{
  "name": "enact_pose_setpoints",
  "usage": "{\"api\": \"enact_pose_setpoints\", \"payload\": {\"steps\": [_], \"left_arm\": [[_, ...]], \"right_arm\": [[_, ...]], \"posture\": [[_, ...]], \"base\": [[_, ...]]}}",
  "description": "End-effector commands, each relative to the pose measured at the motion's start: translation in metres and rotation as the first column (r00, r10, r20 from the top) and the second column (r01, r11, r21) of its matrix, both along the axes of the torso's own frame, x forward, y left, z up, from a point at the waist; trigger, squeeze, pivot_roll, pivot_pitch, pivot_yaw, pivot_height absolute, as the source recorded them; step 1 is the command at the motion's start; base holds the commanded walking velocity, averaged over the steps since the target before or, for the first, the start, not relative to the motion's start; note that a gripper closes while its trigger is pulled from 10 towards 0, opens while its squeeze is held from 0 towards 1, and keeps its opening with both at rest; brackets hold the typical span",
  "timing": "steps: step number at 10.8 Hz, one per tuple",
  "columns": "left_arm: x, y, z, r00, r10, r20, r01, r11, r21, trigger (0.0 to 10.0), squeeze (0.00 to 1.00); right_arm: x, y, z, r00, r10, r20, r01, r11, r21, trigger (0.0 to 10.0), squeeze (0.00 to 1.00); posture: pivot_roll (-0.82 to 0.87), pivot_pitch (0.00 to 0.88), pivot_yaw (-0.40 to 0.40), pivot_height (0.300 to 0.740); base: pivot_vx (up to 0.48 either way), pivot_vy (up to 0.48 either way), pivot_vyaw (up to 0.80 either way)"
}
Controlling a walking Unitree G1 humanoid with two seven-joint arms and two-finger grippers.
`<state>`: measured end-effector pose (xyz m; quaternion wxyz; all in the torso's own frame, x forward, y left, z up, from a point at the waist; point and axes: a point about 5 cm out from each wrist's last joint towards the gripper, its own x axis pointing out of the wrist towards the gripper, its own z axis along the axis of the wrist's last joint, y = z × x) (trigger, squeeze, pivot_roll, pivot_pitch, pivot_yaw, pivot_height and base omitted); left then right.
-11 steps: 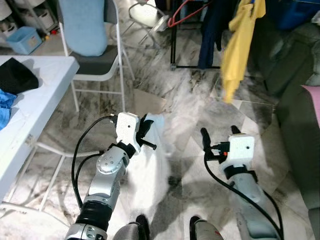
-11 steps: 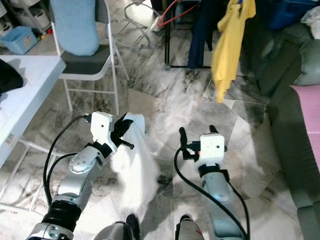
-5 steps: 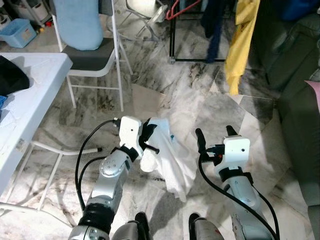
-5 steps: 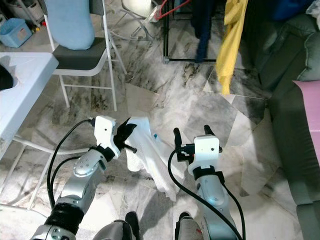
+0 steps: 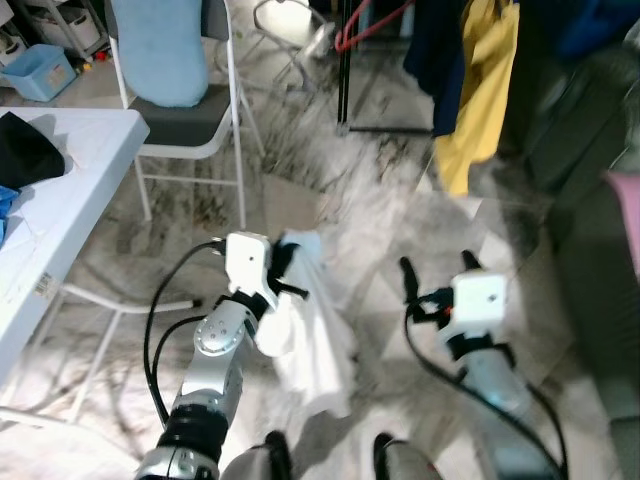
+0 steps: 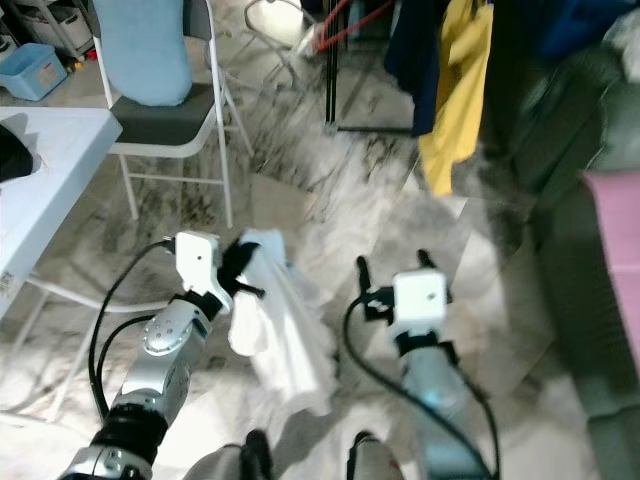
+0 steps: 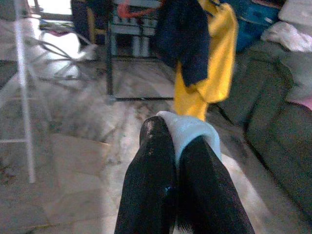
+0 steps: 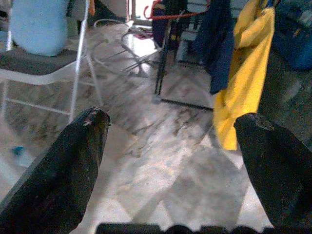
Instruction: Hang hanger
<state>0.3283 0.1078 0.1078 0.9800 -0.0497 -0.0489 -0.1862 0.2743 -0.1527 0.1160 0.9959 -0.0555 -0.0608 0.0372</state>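
Marble floor (image 5: 380,200) beneath white table (image 5: 70,190) and chair (image 5: 195,125).

- Grey-veined marble floor (image 5: 400,220) runs underfoot, bright where light falls across it.
- A white folding chair (image 5: 190,120) stands by the white table (image 5: 70,200), a pale blue cushion (image 5: 160,50) on its back.
- A black clothes rack (image 5: 345,70) carries a yellow garment (image 5: 480,90) and a navy garment (image 5: 435,45).
- A dark green sofa (image 5: 590,170) sits alongside.
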Motion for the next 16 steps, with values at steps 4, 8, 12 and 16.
{"api": "enact_pose_setpoints", "payload": {"steps": [4,8,12,16], "left_arm": [[0.011,0.014,0.006,0.989,0.147,0.034,-0.146,0.989,-0.024,10.0,0.00],[0.001,0.026,-0.033,0.976,0.189,-0.107,-0.187,0.982,0.026,10.0,0.00],[0.002,0.018,-0.031,0.990,0.119,-0.078,-0.118,0.993,0.019,10.0,0.00],[-0.001,0.014,-0.036,0.993,0.083,-0.083,-0.080,0.996,0.042,10.0,0.00]], "right_arm": [[0.013,0.000,-0.008,0.999,0.024,-0.042,-0.023,1.000,0.007,10.0,0.00],[0.015,-0.004,-0.022,0.997,-0.010,-0.080,0.013,0.999,0.034,10.0,0.00],[0.013,-0.001,-0.029,0.996,-0.022,-0.089,0.026,0.998,0.049,10.0,0.00],[0.011,-0.001,-0.034,0.995,-0.041,-0.092,0.047,0.997,0.054,10.0,0.00]], "posture": [[-0.14,0.000,-0.010,0.740],[-0.15,0.000,0.004,0.740],[-0.15,0.000,0.025,0.740],[-0.16,0.000,0.038,0.740]], "base": [[0.000,0.000,0.00],[0.000,0.000,0.00],[0.142,0.000,0.00],[0.286,0.000,0.00]]}}
